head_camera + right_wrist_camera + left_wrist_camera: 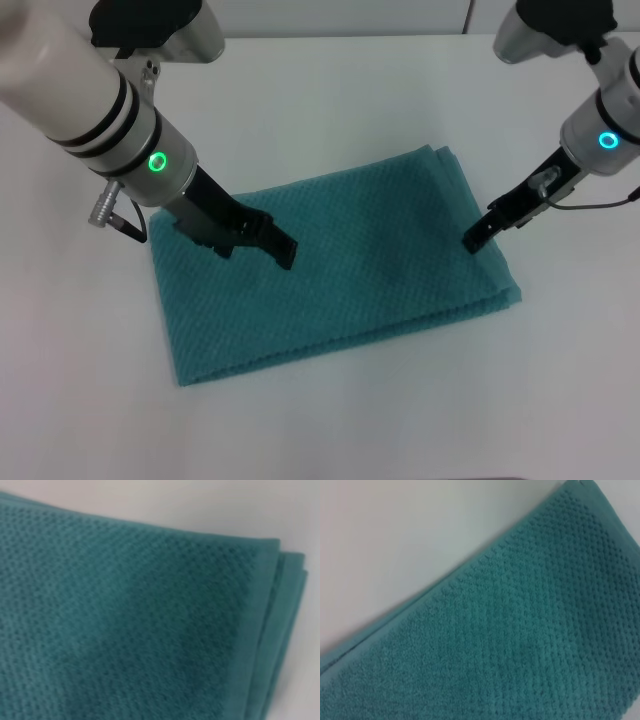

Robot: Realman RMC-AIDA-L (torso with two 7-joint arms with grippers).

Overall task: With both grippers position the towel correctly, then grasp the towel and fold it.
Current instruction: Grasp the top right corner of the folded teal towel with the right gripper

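Observation:
The teal waffle-weave towel [370, 250] lies flat on the white table, folded in layers and set at a slant, its long side rising toward the far right. My left gripper [283, 255] is over the towel's left part, low above the cloth. My right gripper [472, 240] is at the towel's right short edge, where the layered edges show. The left wrist view holds the towel [530, 630] with one long edge running across it. In the right wrist view a stacked corner of the towel [125, 620] fills most of the picture.
The white table [330, 90] surrounds the towel on all sides. A silver fitting with a cable [108, 210] hangs from the left arm beside the towel's left edge. A cable [600, 203] trails from the right arm.

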